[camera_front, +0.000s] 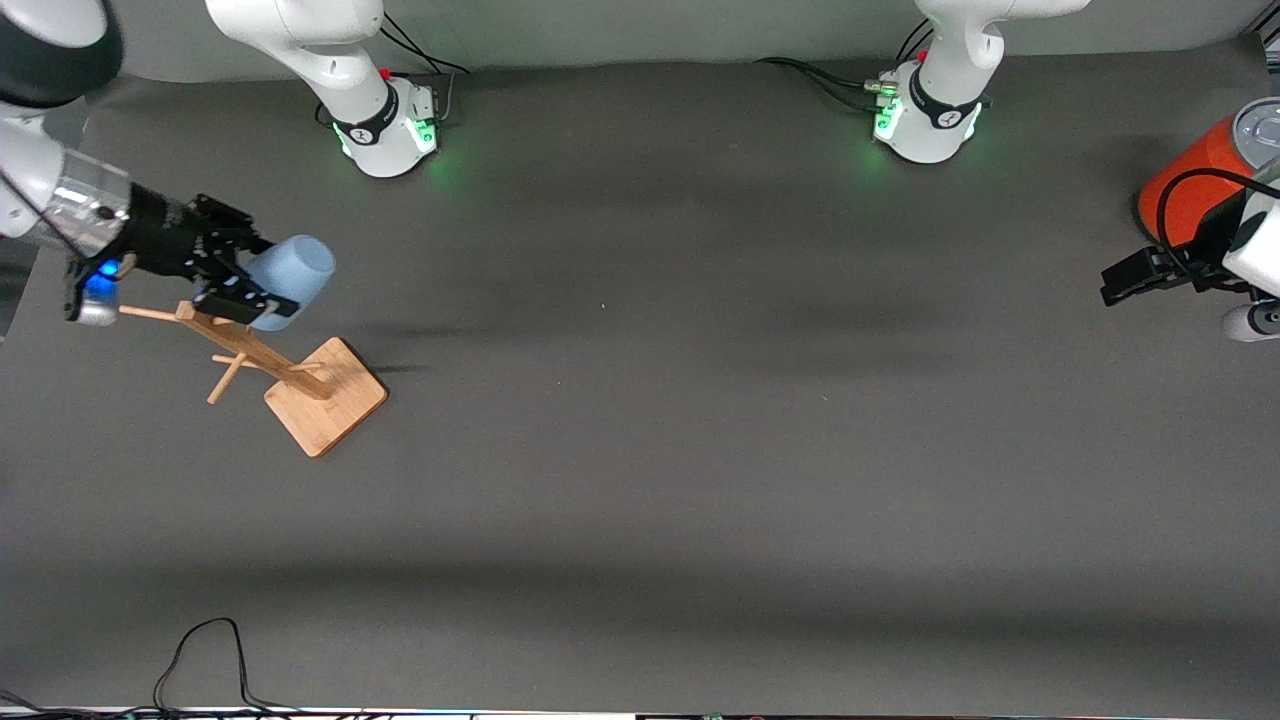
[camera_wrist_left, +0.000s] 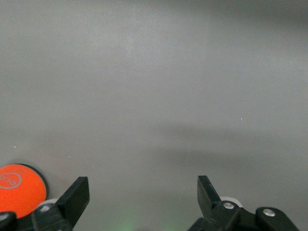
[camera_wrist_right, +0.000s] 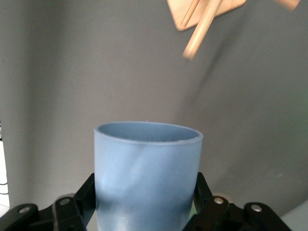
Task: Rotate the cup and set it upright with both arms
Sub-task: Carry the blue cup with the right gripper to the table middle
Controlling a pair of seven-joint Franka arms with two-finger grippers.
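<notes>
One small pale-blue matte plastic tumbler [camera_front: 290,278] is lying sideways in the air – clamped by the right gripper [camera_front: 240,278] above the wooden peg stand [camera_front: 300,385] – while the left gripper [camera_wrist_left: 142,197] is waiting, fingers spread apart.

We see the cup [camera_front: 295,275], a small pale-blue matte tumbler without a handle, held up in the air on its side. Its closed base points toward the middle of the table, and its sides sit between the black fingers of the right gripper [camera_front: 240,285]. It hangs over the wooden peg stand [camera_front: 290,375]. In the right wrist view the cup [camera_wrist_right: 147,175] looks hollow, its rim intact.
</notes>
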